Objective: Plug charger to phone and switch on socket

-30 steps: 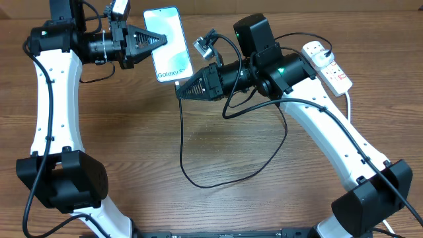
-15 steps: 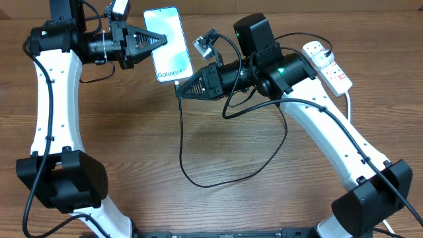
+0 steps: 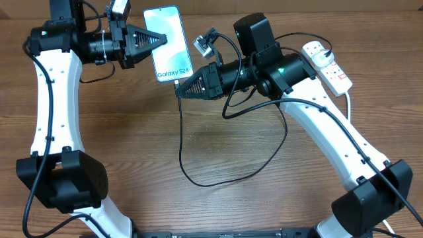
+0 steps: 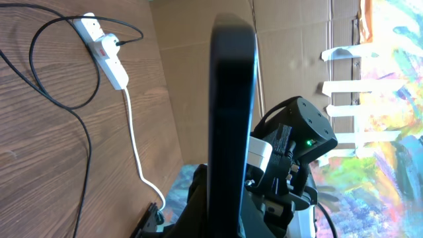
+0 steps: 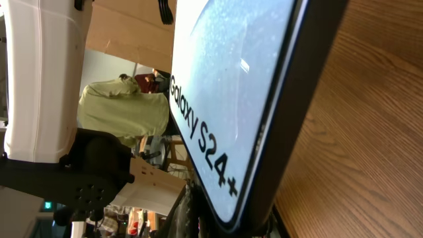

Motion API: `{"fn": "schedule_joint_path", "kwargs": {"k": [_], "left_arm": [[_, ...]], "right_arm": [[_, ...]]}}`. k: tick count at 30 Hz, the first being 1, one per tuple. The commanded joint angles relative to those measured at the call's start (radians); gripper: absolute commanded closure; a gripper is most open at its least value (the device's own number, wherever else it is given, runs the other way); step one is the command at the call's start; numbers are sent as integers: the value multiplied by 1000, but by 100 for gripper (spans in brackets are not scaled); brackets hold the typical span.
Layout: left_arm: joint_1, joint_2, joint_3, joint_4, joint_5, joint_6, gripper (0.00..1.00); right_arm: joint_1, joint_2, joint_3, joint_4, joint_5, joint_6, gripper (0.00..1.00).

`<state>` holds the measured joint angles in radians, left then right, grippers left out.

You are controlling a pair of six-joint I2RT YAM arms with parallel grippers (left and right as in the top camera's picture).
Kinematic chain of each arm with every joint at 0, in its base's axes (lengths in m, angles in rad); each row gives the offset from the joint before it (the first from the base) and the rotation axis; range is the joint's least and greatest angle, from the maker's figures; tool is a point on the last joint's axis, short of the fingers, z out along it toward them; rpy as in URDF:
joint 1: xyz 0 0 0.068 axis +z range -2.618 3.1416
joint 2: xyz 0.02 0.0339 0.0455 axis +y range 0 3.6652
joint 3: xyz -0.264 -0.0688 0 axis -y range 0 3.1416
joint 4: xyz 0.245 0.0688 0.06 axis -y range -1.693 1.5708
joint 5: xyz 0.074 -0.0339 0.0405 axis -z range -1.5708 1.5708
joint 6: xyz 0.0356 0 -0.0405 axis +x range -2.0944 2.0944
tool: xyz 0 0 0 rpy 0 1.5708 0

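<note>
The phone (image 3: 169, 43) is held above the table at the back, its teal screen showing "Galaxy S24". My left gripper (image 3: 161, 40) is shut on the phone's left edge. In the left wrist view the phone (image 4: 232, 112) is a dark edge-on slab rising from between the fingers. My right gripper (image 3: 179, 90) is shut at the phone's bottom edge, on the charger's tip. The black charger (image 3: 182, 145) hangs from there, loops over the table and runs to the white socket (image 3: 326, 64) at the back right. The right wrist view shows the phone (image 5: 225, 86) very close.
The socket's white cord (image 3: 349, 109) trails down the right side behind my right arm. The charger's loop (image 3: 218, 182) lies on the wooden table's middle. The left wrist view shows the socket (image 4: 106, 51) with a black lead plugged in, and cardboard behind the table.
The dark text on the phone's screen has grown from a partial word to "Galaxy S24". Both arms, the phone and the cable stay where they were.
</note>
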<state>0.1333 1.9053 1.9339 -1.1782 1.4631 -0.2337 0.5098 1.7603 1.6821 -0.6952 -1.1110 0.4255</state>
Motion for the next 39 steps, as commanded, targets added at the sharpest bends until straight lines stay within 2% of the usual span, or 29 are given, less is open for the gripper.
{"fn": "schedule_joint_path", "kwargs": {"k": [1, 39], "left_arm": [[3, -14, 19, 5, 56, 10, 96], [3, -14, 19, 5, 83, 21, 96]], "right_arm": [[-6, -34, 21, 10, -16, -2, 96], [-13, -34, 21, 21, -34, -3, 96]]}}
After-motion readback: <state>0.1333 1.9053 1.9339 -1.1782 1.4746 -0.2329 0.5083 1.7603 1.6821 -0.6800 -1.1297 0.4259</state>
